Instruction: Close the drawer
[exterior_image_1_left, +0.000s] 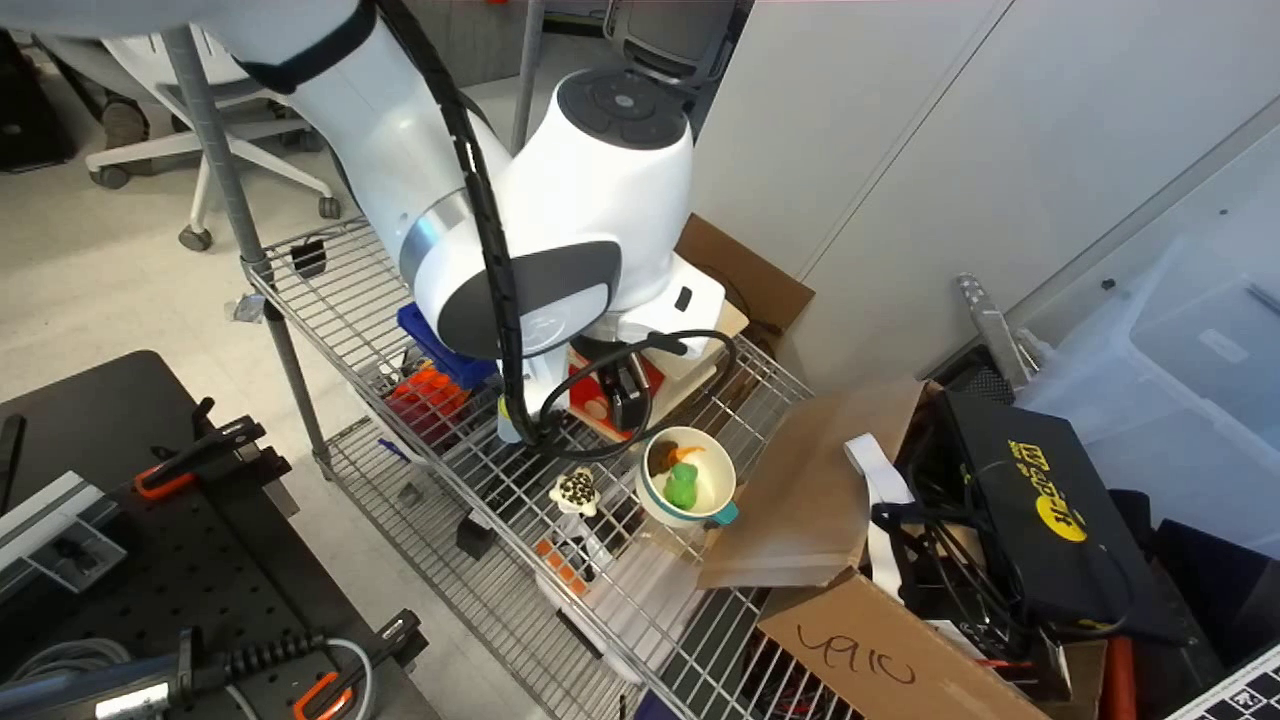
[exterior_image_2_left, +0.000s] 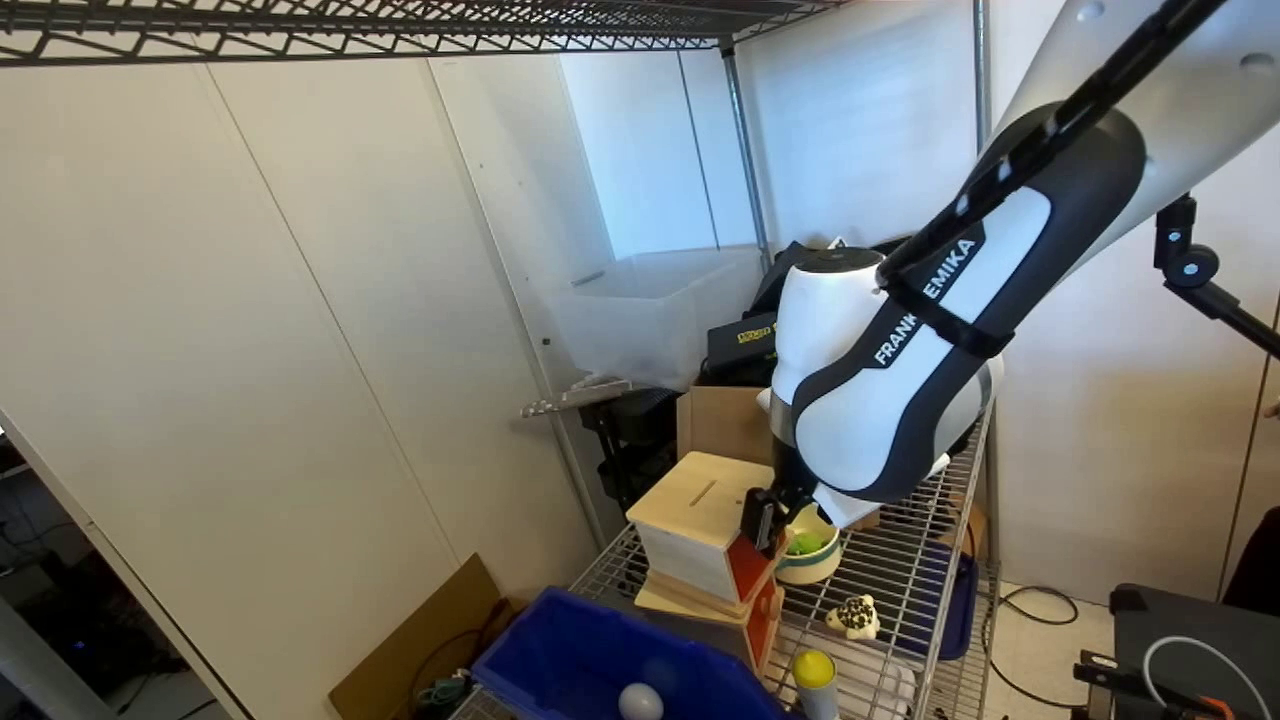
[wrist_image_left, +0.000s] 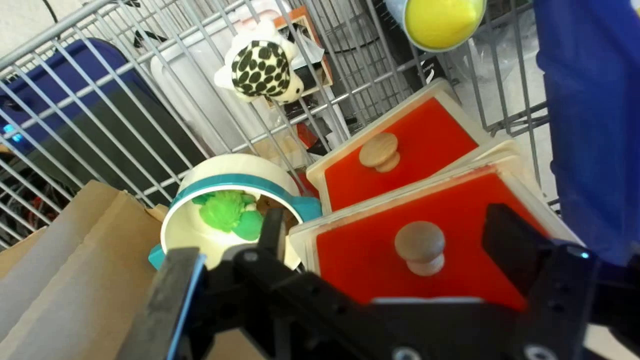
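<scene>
Two light-wood box cabinets stand stacked on a wire shelf, each with a red-orange drawer front and a round wooden knob. The drawer (wrist_image_left: 360, 245) of the upper box faces my gripper (wrist_image_left: 388, 230) in the wrist view, its front appearing flush inside the pale frame. My fingers are spread wide, and the upper knob (wrist_image_left: 419, 241) shows in the gap, not gripped. Below it, the lower drawer front (wrist_image_left: 412, 155) also looks flush. An exterior view has the gripper (exterior_image_2_left: 765, 522) right at the upper box's front (exterior_image_2_left: 746, 568); whether it touches cannot be made out.
A cream-and-teal bowl (wrist_image_left: 235, 165) with green toys sits beside the boxes. A spotted turtle toy (wrist_image_left: 262, 67), a yellow-topped cylinder (exterior_image_2_left: 814, 670) and a blue bin (exterior_image_2_left: 600, 640) are also close. A cardboard box (exterior_image_1_left: 860, 640) stands past the bowl; a cable loops around the gripper.
</scene>
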